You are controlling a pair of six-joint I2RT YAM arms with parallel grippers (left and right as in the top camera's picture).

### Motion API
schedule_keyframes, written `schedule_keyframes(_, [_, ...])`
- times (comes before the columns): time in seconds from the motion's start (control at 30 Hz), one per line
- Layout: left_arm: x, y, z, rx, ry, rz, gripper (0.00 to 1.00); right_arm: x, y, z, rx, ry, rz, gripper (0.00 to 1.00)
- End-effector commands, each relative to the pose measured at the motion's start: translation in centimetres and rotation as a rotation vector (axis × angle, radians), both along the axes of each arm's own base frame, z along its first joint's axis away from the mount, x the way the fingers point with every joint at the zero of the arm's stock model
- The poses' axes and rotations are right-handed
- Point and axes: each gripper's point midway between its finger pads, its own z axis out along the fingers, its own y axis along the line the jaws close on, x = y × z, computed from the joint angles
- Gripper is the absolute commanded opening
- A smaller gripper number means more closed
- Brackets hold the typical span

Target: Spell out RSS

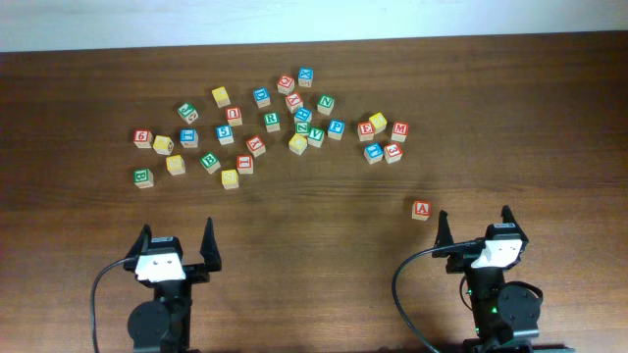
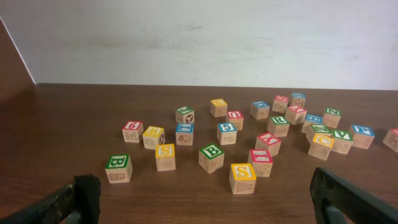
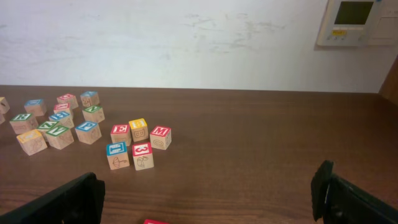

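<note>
The R cube [image 1: 272, 121], a pale R on a green face, sits in the middle of the scattered cubes; it also shows in the left wrist view [image 2: 278, 123]. A yellow S cube [image 1: 230, 178] lies at the near edge of the group, ahead and slightly right of my left gripper [image 2: 242, 174]. Another yellow cube [image 1: 175, 164], whose face looks like an S, lies to its left [image 2: 165, 152]. My left gripper [image 1: 178, 245] is open and empty, near the front edge [image 2: 205, 208]. My right gripper [image 1: 473, 227] is open and empty [image 3: 208, 202].
Several other letter cubes are spread across the far half of the table, among them two green B cubes [image 1: 209, 162] [image 1: 143, 177]. A lone red A cube [image 1: 422, 209] lies just ahead of my right gripper. A small cluster [image 3: 140, 140] lies at the right.
</note>
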Motion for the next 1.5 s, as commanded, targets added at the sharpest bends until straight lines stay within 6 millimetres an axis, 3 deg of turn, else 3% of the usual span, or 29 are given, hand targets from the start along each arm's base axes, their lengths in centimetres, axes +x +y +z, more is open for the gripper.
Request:
schedule_keyframes(0.0, [0.0, 0.3, -0.1, 0.02, 0.003, 0.012, 0.99, 0.0, -0.5, -0.2, 0.003, 0.004, -0.025, 0.99])
schedule_keyframes(1.33, [0.0, 0.0, -0.1, 0.018, 0.003, -0.003, 0.99, 0.0, -0.5, -0.2, 0.003, 0.004, -0.025, 0.98])
schedule_keyframes(1.37, [0.0, -1.9, 0.2, 0.01, -0.009, -0.114, 0.99, 0.0, -0.5, -0.2, 0.003, 0.004, -0.025, 0.98])
schedule_keyframes(1.4, [-0.8, -6.4, 1.2, 0.0, -0.051, -0.383, 0.99, 0.0, -0.5, -0.2, 0.003, 0.004, -0.025, 0.98])
schedule_keyframes(1.43, [-3.0, -10.9, 1.8, -0.006, -0.078, -0.674, 0.99, 0.0, -0.5, -0.2, 0.003, 0.004, -0.025, 0.98])
schedule_keyframes(1.47, [-4.2, -12.5, 2.0, -0.005, -0.089, -0.789, 0.99, 0.0, -0.5, -0.2, 0.003, 0.004, -0.025, 0.98])
